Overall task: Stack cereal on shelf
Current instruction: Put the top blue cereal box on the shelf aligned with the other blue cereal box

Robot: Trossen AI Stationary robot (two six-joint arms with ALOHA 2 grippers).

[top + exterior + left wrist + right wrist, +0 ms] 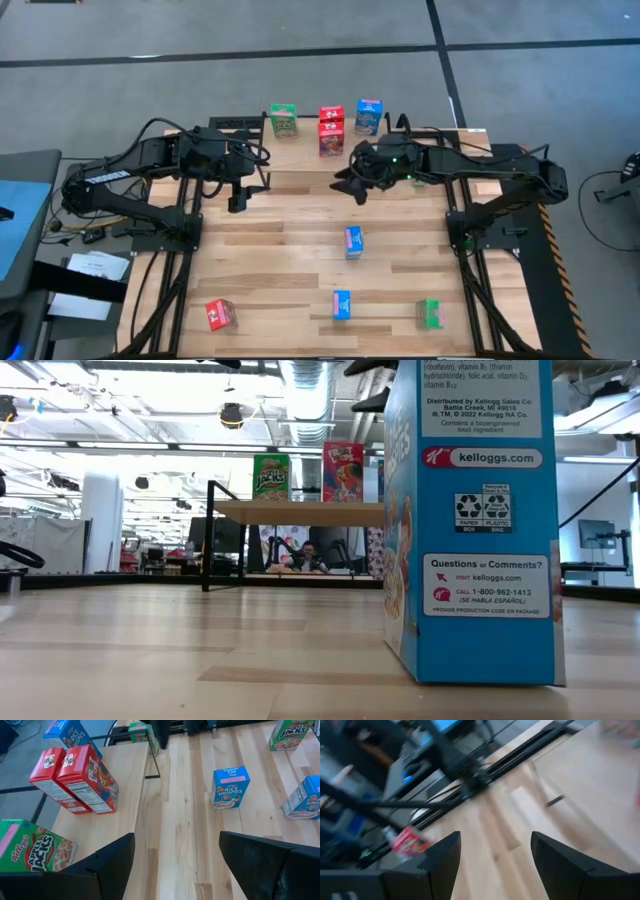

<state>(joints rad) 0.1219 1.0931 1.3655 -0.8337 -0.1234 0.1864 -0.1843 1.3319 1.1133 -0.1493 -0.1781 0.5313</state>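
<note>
Four cereal boxes (331,129) stand on the shelf (127,780); five on the tabletop.

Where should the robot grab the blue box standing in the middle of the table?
Probably from straight above: the blue box stands upright with bare table all round. Close the fingers across its two wide printed faces, near the top, since its thin sides leave little to hold.

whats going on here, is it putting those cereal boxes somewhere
A two-arm robot is moving small cereal boxes onto the shelf at the far end of the table. Four boxes already stand there: a green one, two red ones and a blue one. Five more wait on the table: two blue, one red, two green. Right now neither arm holds anything; the left gripper and right gripper both hover open near the shelf.
</note>
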